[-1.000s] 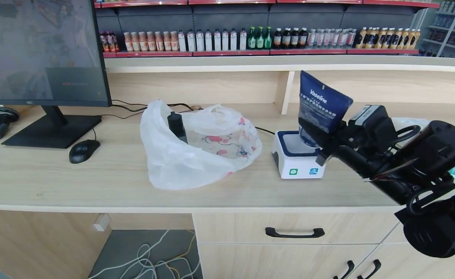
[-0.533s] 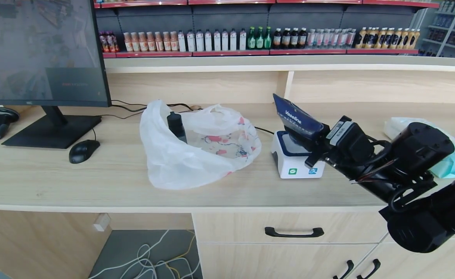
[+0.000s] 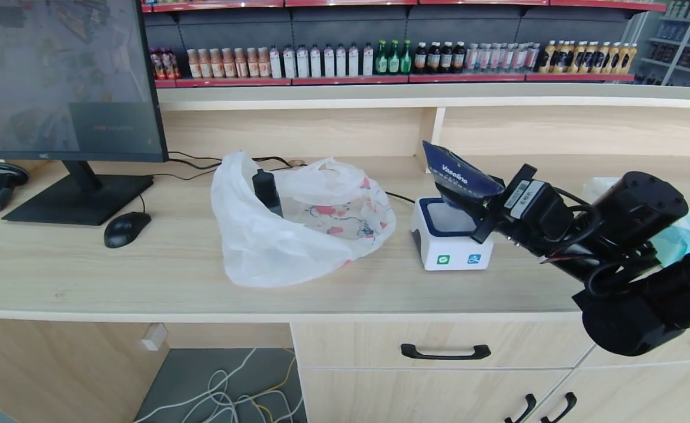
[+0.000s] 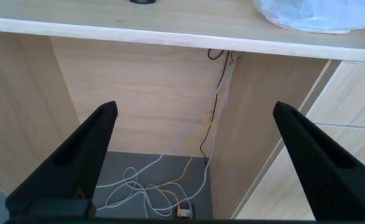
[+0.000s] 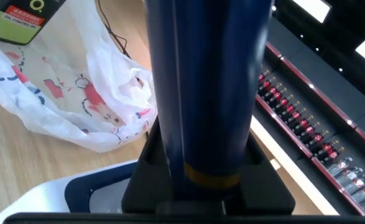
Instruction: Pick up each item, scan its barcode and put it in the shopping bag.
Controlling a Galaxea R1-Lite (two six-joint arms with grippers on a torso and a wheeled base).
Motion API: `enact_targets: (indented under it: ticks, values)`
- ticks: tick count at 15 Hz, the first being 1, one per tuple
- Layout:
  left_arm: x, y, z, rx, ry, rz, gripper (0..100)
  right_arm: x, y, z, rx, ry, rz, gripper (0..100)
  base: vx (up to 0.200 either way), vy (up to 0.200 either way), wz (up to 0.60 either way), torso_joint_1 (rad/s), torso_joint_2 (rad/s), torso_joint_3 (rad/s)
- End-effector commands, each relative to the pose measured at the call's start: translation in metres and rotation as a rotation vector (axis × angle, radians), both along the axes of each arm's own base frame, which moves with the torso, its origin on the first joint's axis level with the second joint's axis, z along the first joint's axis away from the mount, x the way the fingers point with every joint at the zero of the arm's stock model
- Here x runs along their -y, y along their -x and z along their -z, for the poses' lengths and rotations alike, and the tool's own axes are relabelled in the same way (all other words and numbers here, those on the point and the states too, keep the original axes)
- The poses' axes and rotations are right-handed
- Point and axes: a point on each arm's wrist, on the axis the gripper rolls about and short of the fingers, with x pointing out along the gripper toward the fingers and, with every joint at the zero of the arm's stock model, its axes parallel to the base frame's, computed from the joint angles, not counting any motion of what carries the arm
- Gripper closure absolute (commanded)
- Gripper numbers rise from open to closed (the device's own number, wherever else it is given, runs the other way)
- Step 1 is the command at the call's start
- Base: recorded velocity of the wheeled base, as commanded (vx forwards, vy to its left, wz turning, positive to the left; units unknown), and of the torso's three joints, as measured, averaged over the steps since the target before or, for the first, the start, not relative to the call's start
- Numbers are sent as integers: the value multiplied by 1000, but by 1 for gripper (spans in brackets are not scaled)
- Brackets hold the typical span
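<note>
Spanning the head view, the pale wooden table (image 3: 116, 276) is seen to carry the white plastic shopping bag (image 3: 274, 252) and, just beside it, the white barcode scanner (image 3: 454, 258). A dark blue tube (image 3: 459, 176) is held tilted over the scanner's window, clamped near its cap end by the right hand (image 3: 492, 202). Whether the tube touches the scanner cannot be told. The left hand (image 4: 194, 109) is parked below the table edge with its fingers spread wide and nothing between them.

The scanning step is judged to be under way, and a failed read is the first risk: the barcode may be turned away from the window at this tilt. A slip is also possible, since a smooth tube is gripped at one end only. On the way to the bag, the scanner could be knocked by the low tube. The bag could be dragged or its slack rim folded shut if the tube catches it.

In the bag, whose mouth lies open, a dark bottle (image 3: 267, 191) is seen leaning against the far wall. Nothing more can be made out inside it.
</note>
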Motion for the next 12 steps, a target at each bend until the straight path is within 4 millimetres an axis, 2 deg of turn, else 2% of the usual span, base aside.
enact_targets:
  ticks: [1, 12]
  values:
    - [0, 0, 0, 1, 0, 1, 0, 9, -4, 2, -1, 7, 12, 100, 0, 0, 0, 0, 0, 0]
    - [0, 0, 0, 1, 2, -1, 0, 14, -6, 3, 4, 31, -19, 100, 0, 0, 0, 0, 0, 0]
